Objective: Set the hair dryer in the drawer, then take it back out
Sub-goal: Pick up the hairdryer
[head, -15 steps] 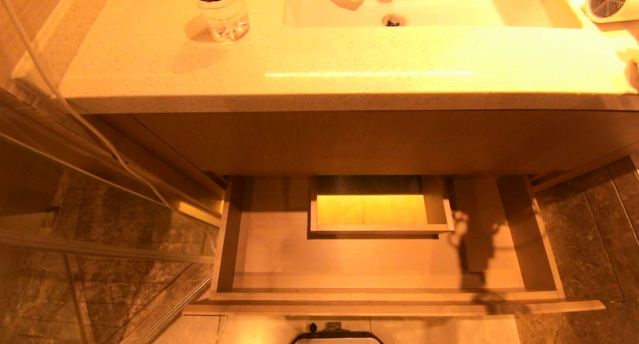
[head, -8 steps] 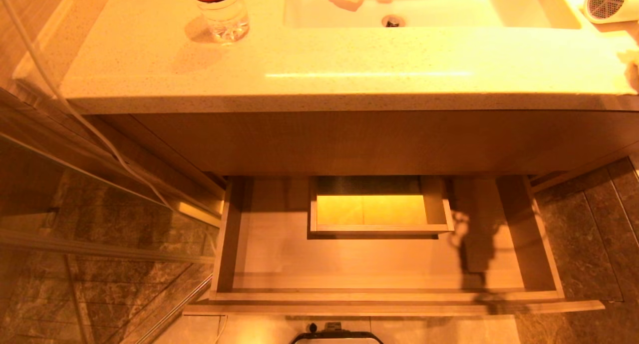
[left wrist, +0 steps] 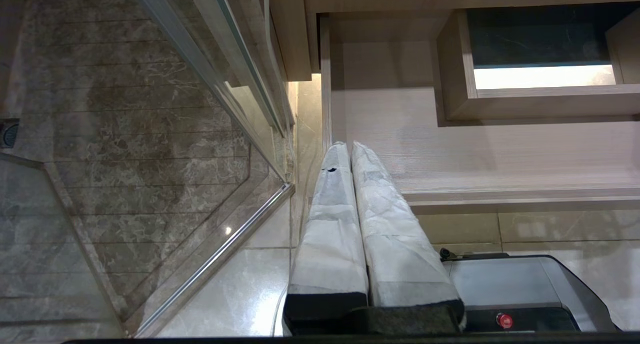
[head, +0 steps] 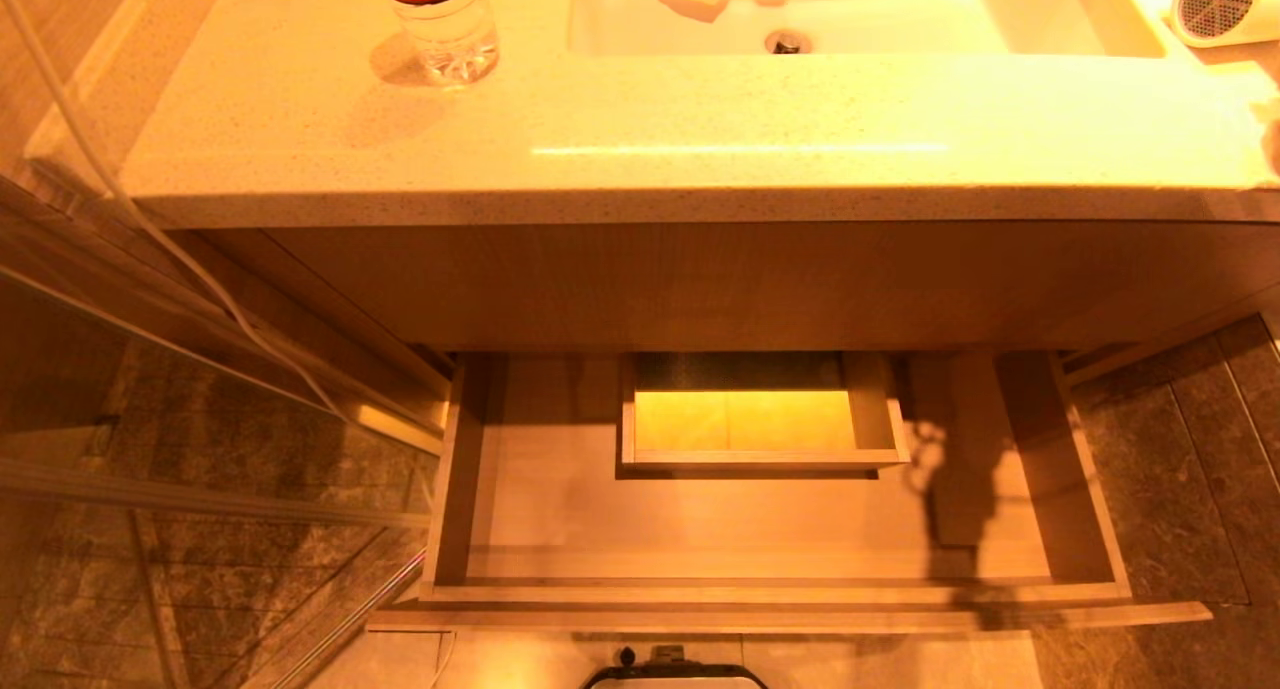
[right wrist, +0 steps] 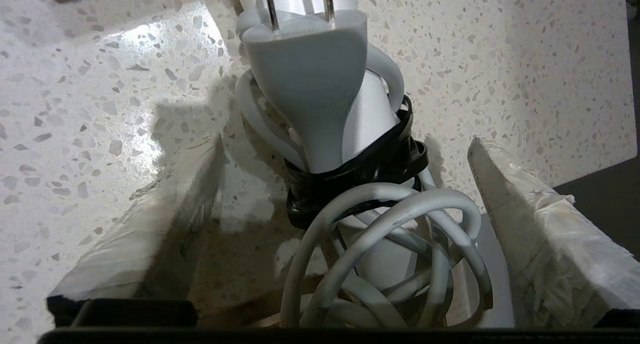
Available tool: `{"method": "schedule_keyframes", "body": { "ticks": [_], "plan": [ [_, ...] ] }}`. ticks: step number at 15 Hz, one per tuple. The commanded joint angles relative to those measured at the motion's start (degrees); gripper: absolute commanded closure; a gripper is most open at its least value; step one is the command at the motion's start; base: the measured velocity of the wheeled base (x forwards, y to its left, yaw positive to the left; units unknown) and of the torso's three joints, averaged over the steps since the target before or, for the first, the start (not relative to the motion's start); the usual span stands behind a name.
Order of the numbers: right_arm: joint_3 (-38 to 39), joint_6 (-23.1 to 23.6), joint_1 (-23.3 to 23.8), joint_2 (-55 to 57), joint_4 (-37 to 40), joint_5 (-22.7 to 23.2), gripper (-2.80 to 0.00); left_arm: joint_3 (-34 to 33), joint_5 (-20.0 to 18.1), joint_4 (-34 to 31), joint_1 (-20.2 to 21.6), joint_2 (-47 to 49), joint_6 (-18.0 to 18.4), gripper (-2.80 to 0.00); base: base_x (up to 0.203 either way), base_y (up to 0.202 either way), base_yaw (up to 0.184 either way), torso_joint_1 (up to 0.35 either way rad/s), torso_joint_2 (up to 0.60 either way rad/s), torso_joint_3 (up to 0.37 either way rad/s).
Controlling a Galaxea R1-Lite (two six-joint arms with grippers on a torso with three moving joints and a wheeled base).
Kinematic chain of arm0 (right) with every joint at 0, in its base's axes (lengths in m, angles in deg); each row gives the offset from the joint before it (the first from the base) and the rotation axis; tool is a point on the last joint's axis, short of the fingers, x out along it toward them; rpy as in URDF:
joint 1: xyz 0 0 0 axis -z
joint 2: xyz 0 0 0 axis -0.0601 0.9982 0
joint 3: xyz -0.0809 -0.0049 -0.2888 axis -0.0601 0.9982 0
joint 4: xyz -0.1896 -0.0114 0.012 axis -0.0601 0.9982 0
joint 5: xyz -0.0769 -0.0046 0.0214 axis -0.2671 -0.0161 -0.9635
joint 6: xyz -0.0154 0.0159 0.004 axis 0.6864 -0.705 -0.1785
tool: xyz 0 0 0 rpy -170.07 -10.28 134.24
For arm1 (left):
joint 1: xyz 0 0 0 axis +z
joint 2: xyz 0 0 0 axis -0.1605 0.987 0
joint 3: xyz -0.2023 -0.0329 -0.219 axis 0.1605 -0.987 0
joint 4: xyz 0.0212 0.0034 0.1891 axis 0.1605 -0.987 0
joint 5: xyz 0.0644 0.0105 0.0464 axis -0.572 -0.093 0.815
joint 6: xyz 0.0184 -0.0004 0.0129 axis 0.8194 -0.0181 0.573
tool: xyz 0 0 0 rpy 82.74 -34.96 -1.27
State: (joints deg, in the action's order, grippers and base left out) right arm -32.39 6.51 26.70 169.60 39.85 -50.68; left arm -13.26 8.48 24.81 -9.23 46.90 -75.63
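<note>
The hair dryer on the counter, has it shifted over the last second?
No. The hair dryer sits at the same spot right of the sink.

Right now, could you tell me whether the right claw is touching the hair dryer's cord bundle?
Apart: the right wrist view shows the right claw open, countertop visible between each finger and the hair dryer.

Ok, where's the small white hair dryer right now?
The small white hair dryer lies on the speckled countertop, far right in the head view beside the sink, its bundled cord between the right gripper fingers.
</note>
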Motion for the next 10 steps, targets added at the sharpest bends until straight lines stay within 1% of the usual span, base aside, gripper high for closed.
{"method": "schedule_keyframes", "body": {
  "ticks": [1,2,5,8,10],
  "plan": [
    [-0.2,-1.7,0.1,0.1,-0.6,0.1,-2.80,-0.1,0.0,0.0,0.0,0.0,0.0,0.00,0.000,0.000,0.000,0.000,0.00,0.000],
    [-0.1,-2.4,0.1,0.0,-1.0,0.6,-2.80,-0.1,0.0,0.0,0.0,0.1,0.0,0.00,0.000,0.000,0.000,0.000,0.00,0.000],
    [-0.1,-2.5,0.1,-0.2,-0.4,2.3,-2.80,-0.1,0.0,0.0,0.0,0.0,0.0,0.00,0.000,0.000,0.000,0.000,0.00,0.000],
    [0.0,-2.6,0.0,-0.1,0.0,3.1,-2.80,-0.1,0.0,0.0,0.0,0.0,0.0,0.00,0.000,0.000,0.000,0.000,0.00,0.000],
    [-0.1,-2.5,0.0,-0.2,0.9,5.3,-2.80,-0.1,0.0,0.0,0.0,0.0,0.0,0.00,0.000,0.000,0.000,0.000,0.00,0.000]
  ]
}}
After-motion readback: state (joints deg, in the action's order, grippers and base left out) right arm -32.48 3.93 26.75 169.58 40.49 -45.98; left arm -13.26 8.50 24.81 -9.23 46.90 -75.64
